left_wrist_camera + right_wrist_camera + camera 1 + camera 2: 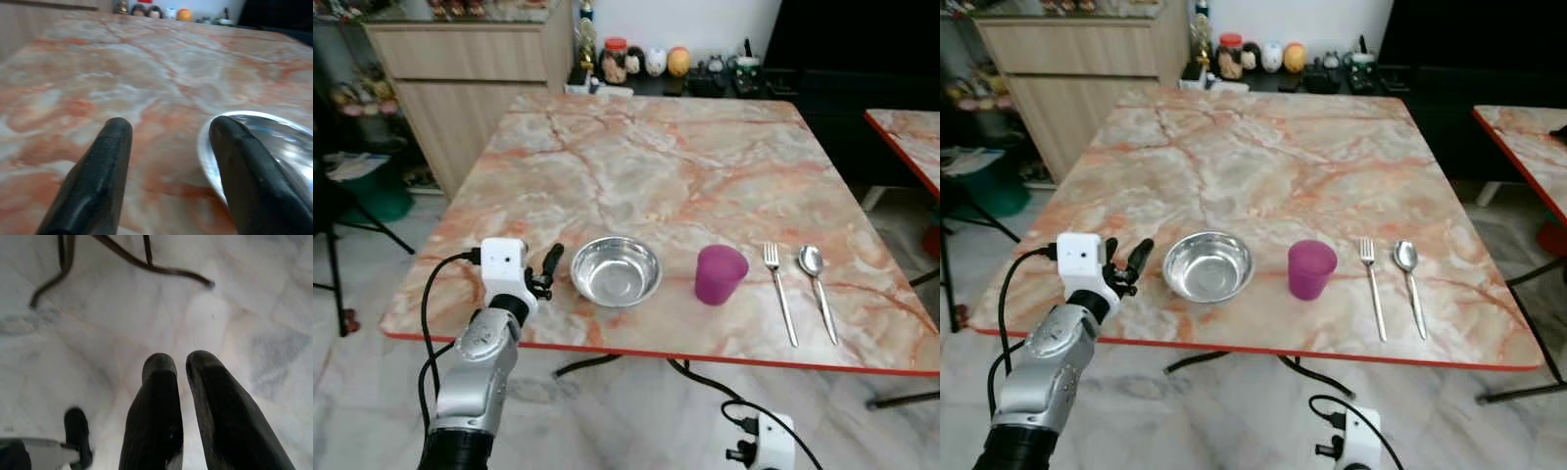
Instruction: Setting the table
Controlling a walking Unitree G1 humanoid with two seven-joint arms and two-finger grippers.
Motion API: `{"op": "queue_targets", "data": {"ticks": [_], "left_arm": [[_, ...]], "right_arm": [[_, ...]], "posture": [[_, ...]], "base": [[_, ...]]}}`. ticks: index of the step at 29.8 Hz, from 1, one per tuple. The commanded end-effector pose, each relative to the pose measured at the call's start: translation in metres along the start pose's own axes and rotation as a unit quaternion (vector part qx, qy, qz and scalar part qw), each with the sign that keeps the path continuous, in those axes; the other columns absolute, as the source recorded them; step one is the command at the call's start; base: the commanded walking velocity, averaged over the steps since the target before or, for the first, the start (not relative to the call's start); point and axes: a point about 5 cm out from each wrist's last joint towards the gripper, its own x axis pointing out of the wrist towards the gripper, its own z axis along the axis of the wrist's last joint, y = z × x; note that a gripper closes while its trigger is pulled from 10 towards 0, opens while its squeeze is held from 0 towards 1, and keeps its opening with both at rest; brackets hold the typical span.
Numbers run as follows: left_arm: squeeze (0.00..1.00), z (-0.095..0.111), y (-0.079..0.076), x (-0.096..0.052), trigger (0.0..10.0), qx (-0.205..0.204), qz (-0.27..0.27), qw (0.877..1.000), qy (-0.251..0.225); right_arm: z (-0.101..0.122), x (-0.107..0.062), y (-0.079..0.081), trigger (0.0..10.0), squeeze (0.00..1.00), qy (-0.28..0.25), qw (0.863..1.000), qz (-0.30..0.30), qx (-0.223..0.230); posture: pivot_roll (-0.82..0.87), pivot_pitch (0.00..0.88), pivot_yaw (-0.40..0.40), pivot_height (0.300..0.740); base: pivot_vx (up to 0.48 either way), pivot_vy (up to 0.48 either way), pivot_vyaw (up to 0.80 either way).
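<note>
**A:** Steel bowl (616,270) sits near the worktop's front edge, just at 3 o'clock of the left end effector (546,271), whose fingers are spread wide and hold nothing.

**B:** Risk?

**A:** One finger (249,166) nearly touches the rim; a careless swing could skid the bowl into the purple cup (720,274), fork (779,292) and spoon (818,288).

**B:** Right end effector (183,369)?

**A:** Idle above the pale floor, fingers almost together, empty.

**B:** Surroundings?

**A:** Glossy marble worktop (636,166); wooden cabinet (460,78) at 11 o'clock.
</note>
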Motion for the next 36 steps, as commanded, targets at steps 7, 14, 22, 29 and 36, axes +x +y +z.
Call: {"op": "queue_targets", "data": {"ticks": [7,14,22,29,36], "left_arm": [[1.0,0.007,-0.004,0.009,10.0,-0.057,-0.006,0.998,0.027],[1.0,0.007,-0.002,0.013,10.0,-0.047,0.003,0.996,0.074],[0.0,0.007,0.0,0.015,10.0,-0.046,0.022,0.995,0.084],[0.0,-0.001,0.001,0.02,10.0,-0.081,0.028,0.991,0.107],[0.0,-0.003,-0.002,0.025,10.0,-0.063,0.014,0.991,0.12]], "right_arm": [[-0.005,-0.001,-0.004,10.0,0.0,0.009,1.0,-0.005,0.004],[-0.005,-0.001,-0.003,10.0,0.0,0.008,1.0,-0.002,0.003],[-0.003,-0.001,-0.004,10.0,0.0,0.002,1.0,0.0,0.003],[-0.004,-0.001,0.001,10.0,0.0,0.001,1.0,0.004,0.002],[-0.005,-0.001,0.003,10.0,0.0,0.002,1.0,0.005,0.004]], "posture": [[0.06,0.0,-0.013,0.74],[0.06,0.0,-0.006,0.74],[0.06,0.0,0.001,0.74],[0.05,0.0,0.005,0.74],[0.05,0.0,0.005,0.74]], "base": [[0.0,0.0,0.0],[0.0,0.0,0.0],[0.0,0.0,0.0],[0.0,0.0,0.0],[0.0,0.0,0.0]]}}
